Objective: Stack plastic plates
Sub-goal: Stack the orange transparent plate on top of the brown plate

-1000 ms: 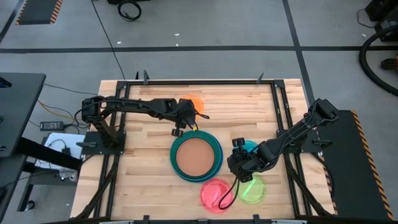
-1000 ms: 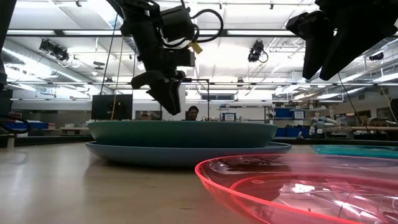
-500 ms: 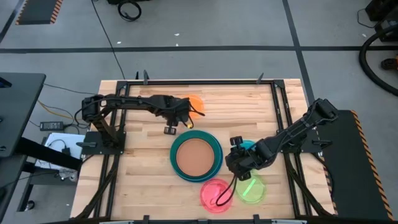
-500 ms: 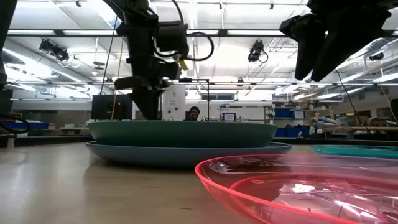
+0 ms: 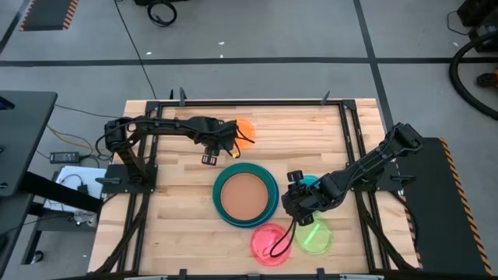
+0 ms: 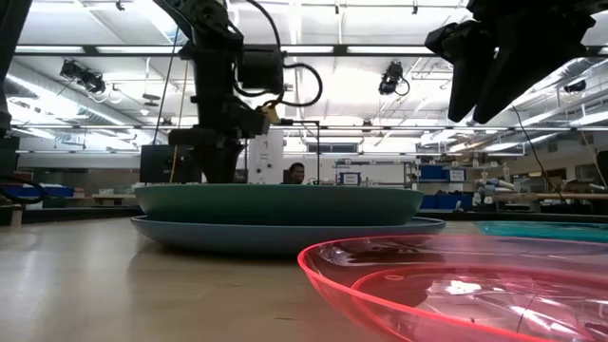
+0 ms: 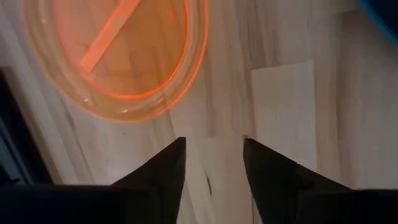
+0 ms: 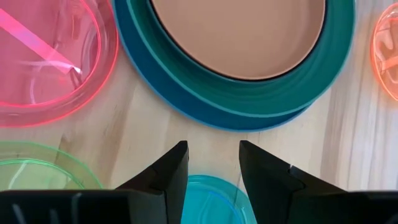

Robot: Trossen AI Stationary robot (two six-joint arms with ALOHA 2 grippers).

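A stack of plates stands mid-table: a large blue plate [image 5: 220, 211] at the bottom, a teal-green one [image 8: 292, 87] on it, and a tan one [image 5: 245, 194] on top with a thin dark rim around it. Small translucent plates lie flat on the wood: orange [image 5: 243, 130] beyond the stack, pink [image 5: 269, 243] and lime [image 5: 316, 238] on its near side, cyan [image 5: 312, 183] to its right. My left gripper [image 5: 208, 159] hovers open over bare wood just left of the orange plate [image 7: 118, 56]. My right gripper [image 5: 292, 205] hovers open above the wood between the cyan plate [image 8: 208, 199] and the stack.
Black metal rails [image 5: 350, 148] frame the wooden table on its left, right and far sides. Bare wood lies left of the stack and along the far right. In the low view the pink plate [image 6: 456, 294] fills the foreground in front of the stack [image 6: 275, 214].
My left gripper has drawn back from the far edge of the stack toward the table's left and has turned as it went. It has also come down lower behind the stack. The plates have stayed in place.
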